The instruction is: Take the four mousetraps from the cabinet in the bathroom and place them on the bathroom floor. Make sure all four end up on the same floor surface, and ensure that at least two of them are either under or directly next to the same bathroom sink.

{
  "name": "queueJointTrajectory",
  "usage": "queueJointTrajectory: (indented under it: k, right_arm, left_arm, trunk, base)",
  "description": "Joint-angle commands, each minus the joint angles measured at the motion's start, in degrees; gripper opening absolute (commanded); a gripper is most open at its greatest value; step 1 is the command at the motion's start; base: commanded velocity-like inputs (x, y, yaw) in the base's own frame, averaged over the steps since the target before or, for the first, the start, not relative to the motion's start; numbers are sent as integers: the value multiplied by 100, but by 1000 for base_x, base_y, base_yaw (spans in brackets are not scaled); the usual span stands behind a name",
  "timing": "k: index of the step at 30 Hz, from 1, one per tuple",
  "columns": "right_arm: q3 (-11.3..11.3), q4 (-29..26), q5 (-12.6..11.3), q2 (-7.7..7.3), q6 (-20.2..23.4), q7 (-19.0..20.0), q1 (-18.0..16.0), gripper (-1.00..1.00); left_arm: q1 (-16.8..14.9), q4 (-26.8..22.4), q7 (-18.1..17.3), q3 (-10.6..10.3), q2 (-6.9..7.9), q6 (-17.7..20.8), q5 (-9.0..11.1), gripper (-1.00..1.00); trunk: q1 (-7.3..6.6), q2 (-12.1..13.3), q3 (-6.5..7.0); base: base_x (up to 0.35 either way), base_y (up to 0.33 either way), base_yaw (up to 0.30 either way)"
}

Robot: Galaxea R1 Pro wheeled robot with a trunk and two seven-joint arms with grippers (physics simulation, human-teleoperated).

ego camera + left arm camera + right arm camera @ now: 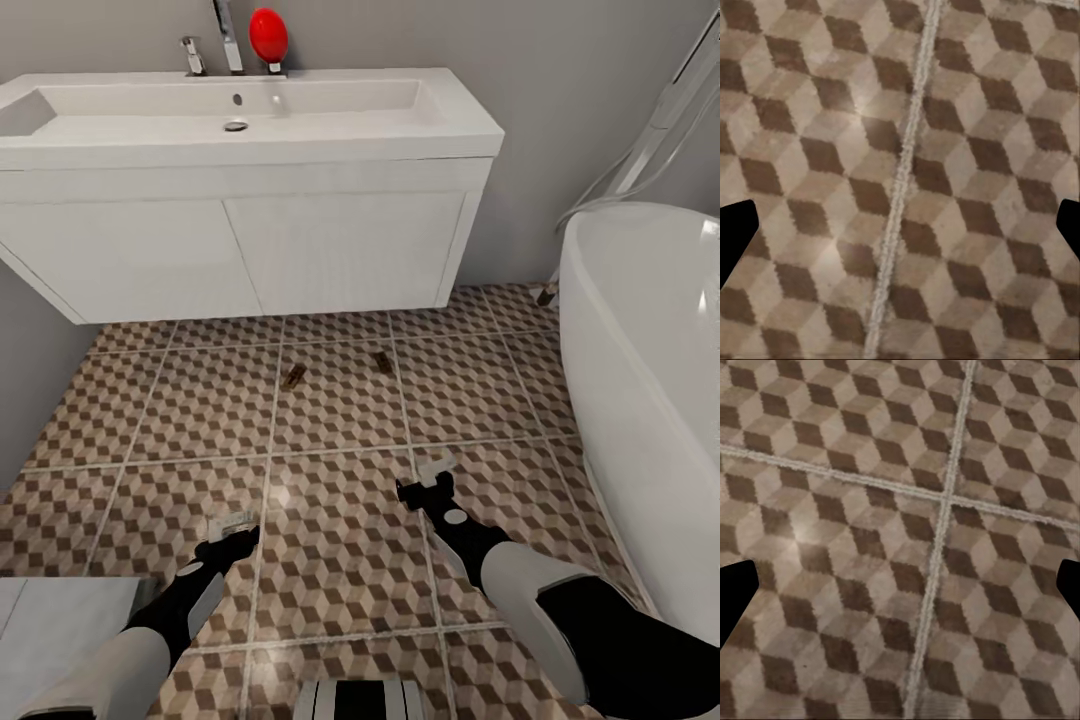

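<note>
Two mousetraps lie on the tiled floor in front of the sink: one on a grout line just before the white vanity, the other a little to its right, both flat and apart from each other. A red object stands on the sink's back edge beside the chrome tap. A white bathtub curves along the right. Both arms reach down over the tiles, well short of the traps. The left gripper hangs with its fingers spread wide and nothing between them; the right gripper is likewise spread and empty, its fingers over a crossing of grout lines.
</note>
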Motion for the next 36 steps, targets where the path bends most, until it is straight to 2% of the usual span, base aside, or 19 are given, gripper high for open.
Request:
queueJointTrajectory:
  k: [1,10,12,14,18,19,20,26,36]
  right_arm:
    - [19,6,41,2,-25,-43,8,100]
    - [17,7,36,-31,-343,-16,46,100]
    - [17,2,36,-89,-391,116,48,100]
    - [17,0,40,-123,-410,299,50,100]
    - [14,-6,43,-140,-436,439,50,100]
    - [15,-4,44,-150,-537,479,50,100]
    - [15,-3,44,-162,-621,482,50,100]
    - [16,5,44,-186,-916,474,71,100]
    - [17,0,52,-192,-1109,461,337,100]
  left_arm:
    - [1,55,8,-8,0,-61,45,100]
    - [96,373,-8,-8,1,-250,42,100]
    - [165,421,-50,-11,1,-471,8,100]
    - [234,538,-125,-16,1,-1227,-65,100]
    - [274,865,-196,-66,-14,-2170,-167,100]
    - [285,1068,-222,-213,-29,-2509,-218,100]
    - [288,1138,-232,-298,-34,-2602,-231,100]
    - [292,1327,-248,-445,-45,-2759,-252,100]
    - [293,1418,-341,-496,-58,-3008,-254,100]
  trunk:
    - [-23,40,16]
    - [-221,401,177]
    - [-265,482,213]
    - [-309,562,249]
    - [-397,722,321]
    - [-419,762,339]
    - [-440,802,357]
    - [-572,1043,465]
    - [-792,1444,644]
  base:
    - [0,0,0]
    - [0,0,0]
    - [0,0,0]
    - [0,0,0]
    - [0,0,0]
    - [0,0,0]
    - [0,0,0]
    - [0,0,0]
    - [0,0,0]
